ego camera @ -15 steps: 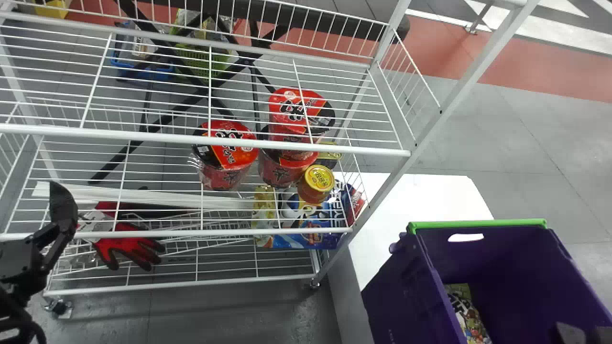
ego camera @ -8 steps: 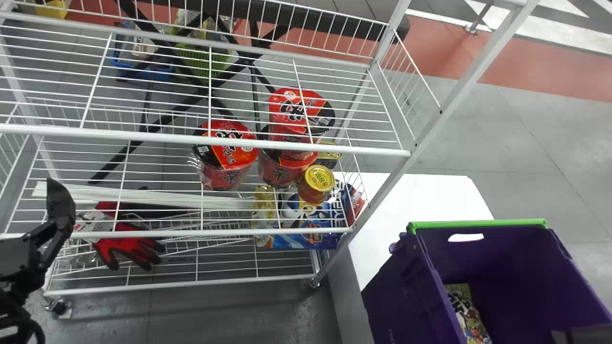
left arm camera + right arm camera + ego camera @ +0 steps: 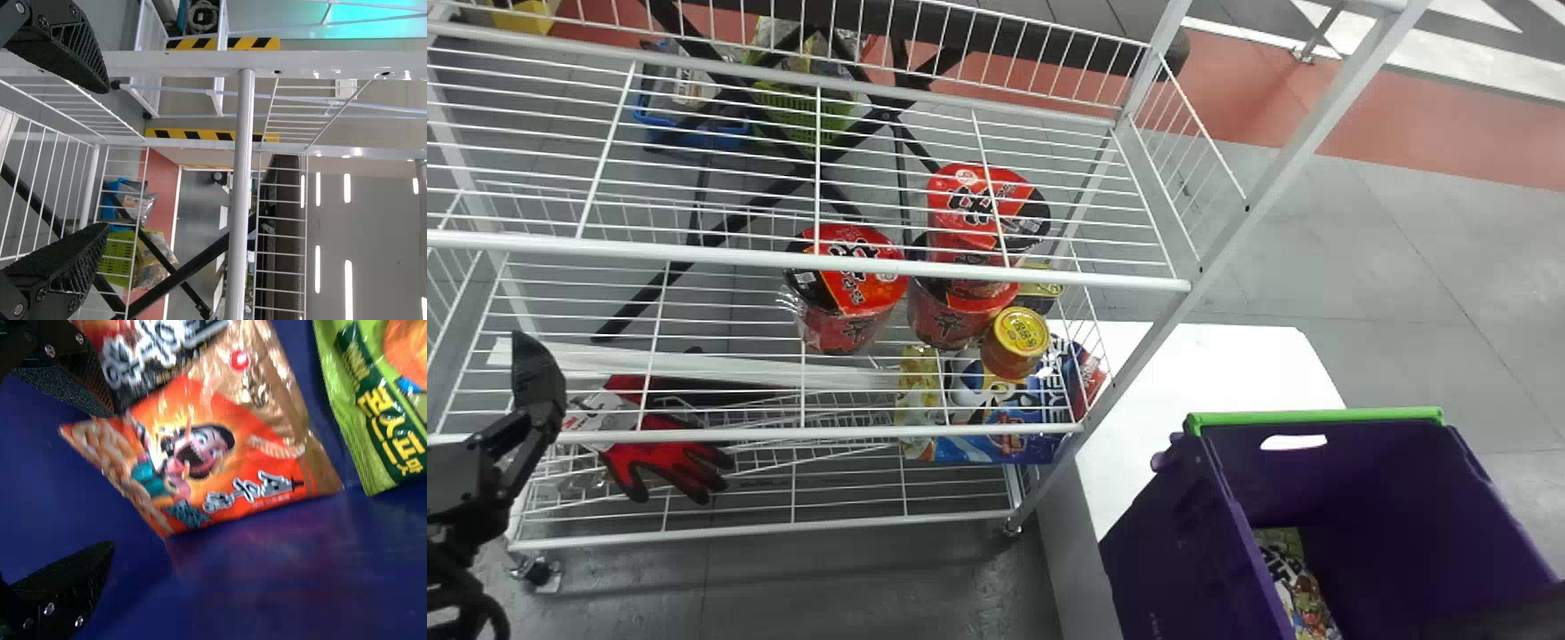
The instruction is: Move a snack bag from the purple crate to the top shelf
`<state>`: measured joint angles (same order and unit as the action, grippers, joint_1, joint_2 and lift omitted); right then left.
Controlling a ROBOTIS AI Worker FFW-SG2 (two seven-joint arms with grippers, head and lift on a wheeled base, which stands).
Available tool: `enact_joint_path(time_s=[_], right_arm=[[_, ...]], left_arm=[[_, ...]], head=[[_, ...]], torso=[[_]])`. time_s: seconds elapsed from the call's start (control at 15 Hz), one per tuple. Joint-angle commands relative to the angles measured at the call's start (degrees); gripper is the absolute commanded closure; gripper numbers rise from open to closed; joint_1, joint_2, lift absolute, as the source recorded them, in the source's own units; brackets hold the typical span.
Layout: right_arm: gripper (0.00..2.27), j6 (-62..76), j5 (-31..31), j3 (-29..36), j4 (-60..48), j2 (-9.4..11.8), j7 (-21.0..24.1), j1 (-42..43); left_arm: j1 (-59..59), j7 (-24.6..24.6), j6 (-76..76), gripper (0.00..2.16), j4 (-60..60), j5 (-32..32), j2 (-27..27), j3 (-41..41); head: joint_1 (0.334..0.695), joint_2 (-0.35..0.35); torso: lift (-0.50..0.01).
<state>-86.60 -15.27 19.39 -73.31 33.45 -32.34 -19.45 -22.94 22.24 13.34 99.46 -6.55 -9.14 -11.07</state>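
R tool [image 3: 1507, 615] farther into prpl crate [image 3: 1169, 542]

The crate [image 3: 1165, 551] is purple with a green rim [image 3: 1316, 415].

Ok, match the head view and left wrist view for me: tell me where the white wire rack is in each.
Head view: the rack spans the left and middle; one post slants up beside the purple crate.
Left wrist view: its wires and a thick round bar lie beyond the left gripper.
Shared landmark: the green basket, seen through the wires.
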Motion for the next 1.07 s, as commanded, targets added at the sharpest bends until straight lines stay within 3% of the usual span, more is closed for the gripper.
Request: enact_joint_path(time_s=[0.0, 0.47, 1.0], right_arm=[[0.14, 1.39, -1.70, -2.17, 1.76, 0.12, 0.08, 0.99], [0.14, 5.96, -6.53, -8.58, 4.66, -0.67, 0.26, 1.69], [0.14, 18.79, -8.29, -9.38, 9.15, -3.13, 0.96, 1.69]], left_arm=[[0.00, 0.00, 0.05, 0.10, -0.05, -0.04, -0.09, 0.08], [0.00, 0.00, 0.05, 0.10, -0.14, -0.39, -0.44, 0.35], [0.18, 0.00, 0.76, 0.10, -1.11, -0.48, -0.53, 0.61]], head=[[0.695, -0.350], [0.695, -0.350], [0.695, -0.350]], torso=[[-0.454], [-0.454], [-0.454]])
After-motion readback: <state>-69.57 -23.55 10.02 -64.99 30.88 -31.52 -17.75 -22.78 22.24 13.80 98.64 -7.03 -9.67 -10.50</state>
